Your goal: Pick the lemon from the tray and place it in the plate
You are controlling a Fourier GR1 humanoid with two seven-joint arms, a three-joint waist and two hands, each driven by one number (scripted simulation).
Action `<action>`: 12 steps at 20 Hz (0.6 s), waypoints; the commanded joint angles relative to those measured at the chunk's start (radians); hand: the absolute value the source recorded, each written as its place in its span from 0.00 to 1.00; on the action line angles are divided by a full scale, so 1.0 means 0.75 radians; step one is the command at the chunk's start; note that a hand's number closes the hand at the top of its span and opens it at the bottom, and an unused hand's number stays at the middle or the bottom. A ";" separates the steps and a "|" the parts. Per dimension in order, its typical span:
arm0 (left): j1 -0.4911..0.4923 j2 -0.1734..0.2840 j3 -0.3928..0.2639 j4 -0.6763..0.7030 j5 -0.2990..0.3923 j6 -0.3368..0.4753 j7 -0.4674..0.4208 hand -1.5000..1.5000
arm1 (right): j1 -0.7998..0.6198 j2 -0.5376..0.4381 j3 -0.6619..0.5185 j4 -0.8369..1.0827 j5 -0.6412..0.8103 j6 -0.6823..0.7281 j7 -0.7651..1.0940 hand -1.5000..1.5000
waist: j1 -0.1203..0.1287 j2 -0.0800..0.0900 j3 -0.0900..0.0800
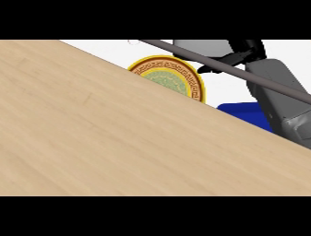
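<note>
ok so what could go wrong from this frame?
1. The wooden surface hides most of the plate and blue tray. No lemon shows, so a hold can't be confirmed.
2. The right hand shows up-right of the plate, with a grey bar crossing its forearm. Placement might miss.

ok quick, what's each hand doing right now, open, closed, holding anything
Left hand: not in view.
Right hand: only a dark part shows above the plate; its state cannot be told, and no lemon is visible.
</note>
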 commanded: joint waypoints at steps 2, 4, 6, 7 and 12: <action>-0.001 -0.001 -0.024 -0.006 -0.002 -0.029 -0.016 0.50 | 0.034 -0.116 -0.036 0.036 -0.017 0.128 -0.148 0.00 | 0.031 0.044 -0.006; -0.022 -0.008 -0.035 -0.045 -0.009 -0.022 0.011 0.50 | 0.068 -0.185 -0.014 0.043 0.014 0.166 -0.203 0.00 | 0.037 0.046 -0.004; -0.022 -0.020 -0.023 -0.023 -0.011 0.001 -0.011 0.50 | 0.092 -0.239 -0.024 0.058 0.012 0.205 -0.238 0.00 | 0.043 0.052 -0.004; -0.022 0.007 -0.015 -0.026 0.002 -0.032 0.000 0.50 | 0.082 -0.247 -0.013 0.071 0.025 0.216 -0.226 0.00 | 0.045 0.049 -0.004; -0.035 -0.023 -0.049 -0.009 -0.022 -0.020 -0.023 0.50 | 0.073 -0.303 -0.018 0.092 0.034 0.248 -0.261 0.00 | 0.060 0.053 -0.004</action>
